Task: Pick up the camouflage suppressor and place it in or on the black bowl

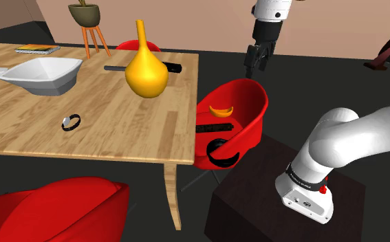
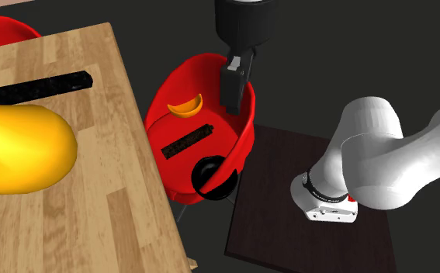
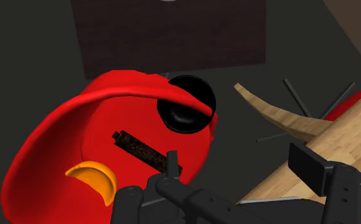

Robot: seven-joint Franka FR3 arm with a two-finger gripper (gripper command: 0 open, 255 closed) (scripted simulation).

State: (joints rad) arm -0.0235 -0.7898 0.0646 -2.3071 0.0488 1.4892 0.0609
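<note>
- The gripper (image 3: 236, 167) is nearest in the wrist view. Its two black fingers (image 3: 307, 167) stand apart, so it is open, and there is nothing between them.
- It hangs above the red chair (image 1: 252, 96), over the high back edge, and does not touch it.
- The suppressor (image 1: 214, 128), a dark rod with brown speckles, lies flat on the chair's seat, about in the middle.
- The black bowl (image 1: 222, 152) sits on the same seat, at the low edge that faces the stand. It is just beside one end of the suppressor; I cannot tell if they touch.
- An orange crescent-shaped piece (image 1: 221, 110) also lies on the seat, near the chair's back. The suppressor is between it and the black bowl.
- The stand (image 1: 248, 206), a dark box, is just beside the chair, and the white arm (image 1: 338, 148) rises from it.
- The wooden table (image 1: 117, 130) is on the chair's other side, with its edge very near the chair.
- On the table, well apart from the chair, stand a yellow gourd-shaped vase (image 1: 145, 72) and a white bowl (image 1: 42, 74). A black bar (image 2: 36, 87) lies there too.
</note>
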